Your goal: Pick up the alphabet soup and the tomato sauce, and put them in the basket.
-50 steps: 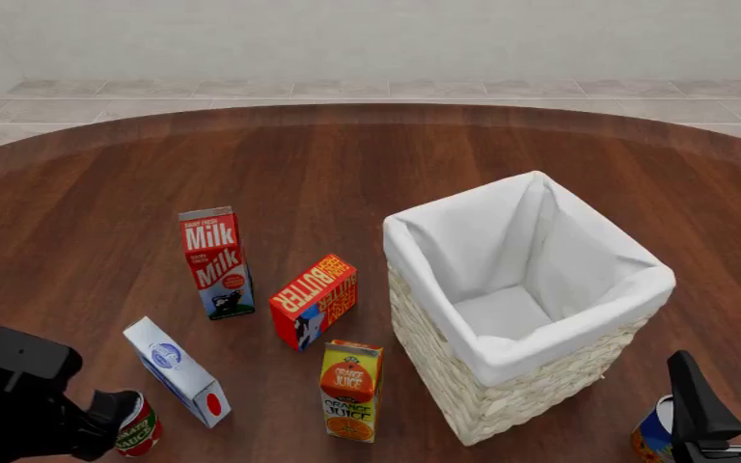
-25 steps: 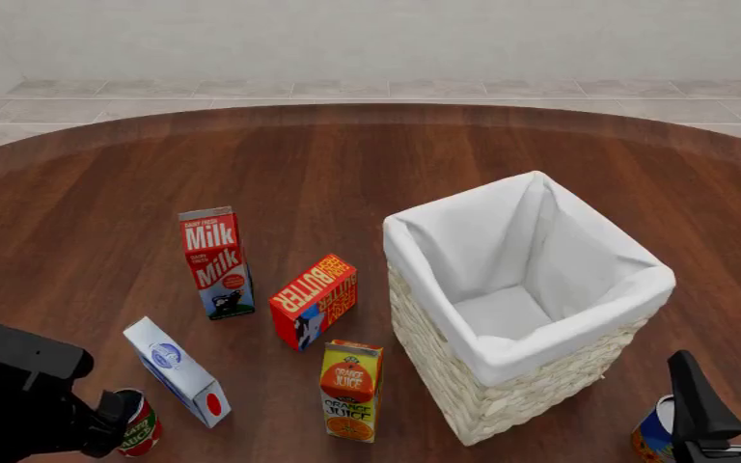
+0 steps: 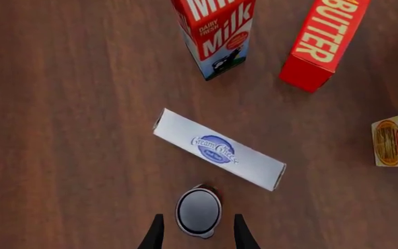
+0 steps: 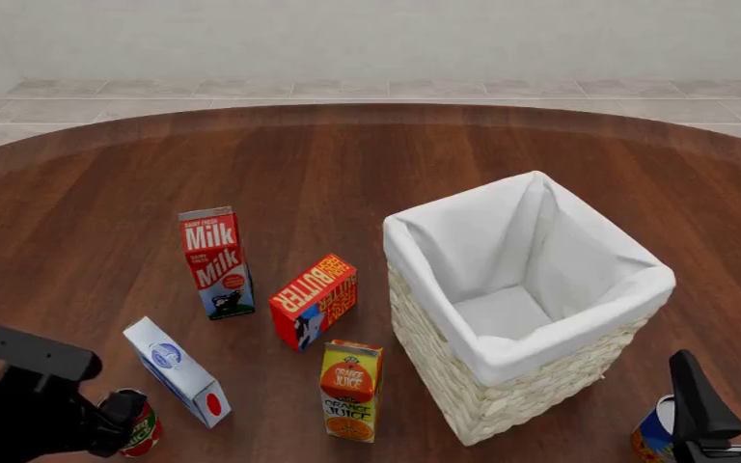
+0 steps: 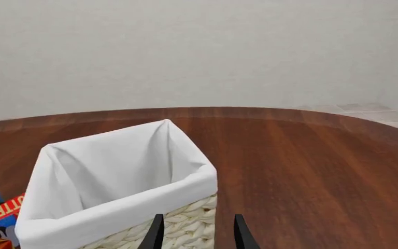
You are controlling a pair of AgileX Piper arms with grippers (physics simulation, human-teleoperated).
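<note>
Tomato sauce [image 3: 198, 211]: upright on the table [image 4: 344, 183], front-left, a small cylinder with a flat top; red label with green marks seen from the front. My left gripper [image 3: 197, 234] straddles it, fingers spread wide, one on each side; no contact that I can make out. Nothing held.

Cream cheese [image 3: 218, 149]: flat white box with a blue oval logo, lying just beyond the can, close but not touching. It is the nearest obstacle on that side.

Soup [image 4: 652, 431]: blue and orange can at the front-right edge of the front view, mostly cut off, just beside my right gripper [image 5: 197, 228]. Right fingers are parted and hold nothing; they point toward the basket [image 4: 467, 376].

Basket: tall, square, pale woven wicker, white cloth lining folded over the rim. Stands right of centre, between the two cans.

Cartons, all rectangular, printed card: one milk [image 4: 216, 262], upright; one butter [image 4: 314, 300], tilted; one juice [image 4: 350, 390], upright, just beside the basket's near-left corner.

Count: two cans, one basket, four boxes. Table is dark glossy wood plank, round-edged.
</note>
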